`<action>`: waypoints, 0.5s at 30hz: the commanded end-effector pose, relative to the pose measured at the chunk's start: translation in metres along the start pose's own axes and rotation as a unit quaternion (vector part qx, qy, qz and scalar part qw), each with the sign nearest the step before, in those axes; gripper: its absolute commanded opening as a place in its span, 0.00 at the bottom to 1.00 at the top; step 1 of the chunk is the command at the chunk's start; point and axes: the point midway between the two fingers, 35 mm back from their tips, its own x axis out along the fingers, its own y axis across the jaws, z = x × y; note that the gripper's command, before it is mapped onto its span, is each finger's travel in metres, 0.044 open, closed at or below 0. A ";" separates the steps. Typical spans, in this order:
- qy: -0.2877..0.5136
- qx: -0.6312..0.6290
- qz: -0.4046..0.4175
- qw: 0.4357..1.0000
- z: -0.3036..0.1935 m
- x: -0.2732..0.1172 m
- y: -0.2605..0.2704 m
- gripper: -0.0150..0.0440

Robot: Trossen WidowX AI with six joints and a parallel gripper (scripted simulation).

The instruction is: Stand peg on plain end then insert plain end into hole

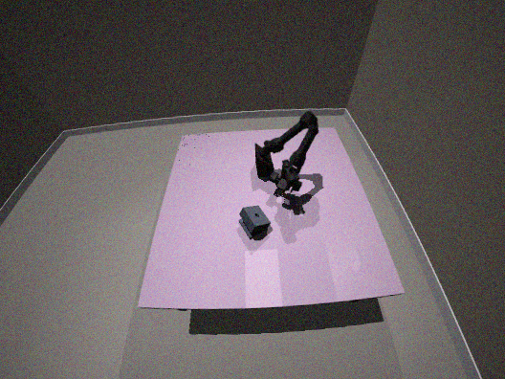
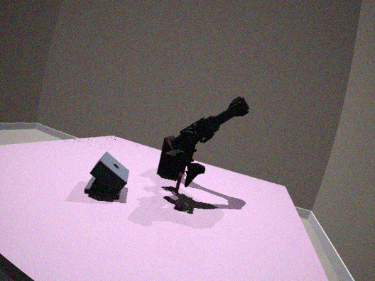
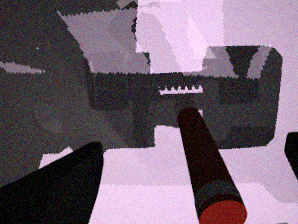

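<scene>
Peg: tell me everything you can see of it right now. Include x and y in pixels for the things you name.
The peg [image 2: 178, 184] [image 3: 205, 155] is a slim, straight round rod, dark red along its shaft, with a grey band near its upper end and a brighter red end face. Its surface looks smooth; the material cannot be told. It stands upright on the pink table [image 1: 206, 268] [image 2: 106, 234], beside the sloped block, banded end up. The open gripper [image 3: 197, 148] has its fingers either side, with visible gaps; neither appears to touch it.

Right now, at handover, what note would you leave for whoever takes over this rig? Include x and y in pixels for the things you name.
Hand [image 1: 287, 190] [image 2: 185, 177] [image 3: 197, 148]: open, fingers either side of the peg [image 2: 178, 182] [image 3: 205, 150], not gripping it.
Peg: upright, banded end up.
Sloped panel [image 1: 261, 221] [image 2: 121, 172]: apart from the peg, hole unfilled.
Done: peg stood up and free of the fingers.
Left: grip it, push it fully into the hole, release, back away.
</scene>
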 end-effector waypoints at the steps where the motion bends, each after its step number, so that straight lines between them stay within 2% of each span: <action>1: 0.000 -0.001 0.000 1.000 0.000 0.000 0.000 0.82; 12: 0.000 -0.001 0.000 1.000 0.000 0.000 0.000 0.33; 15: 0.000 -0.001 0.000 1.000 0.000 0.000 0.000 0.30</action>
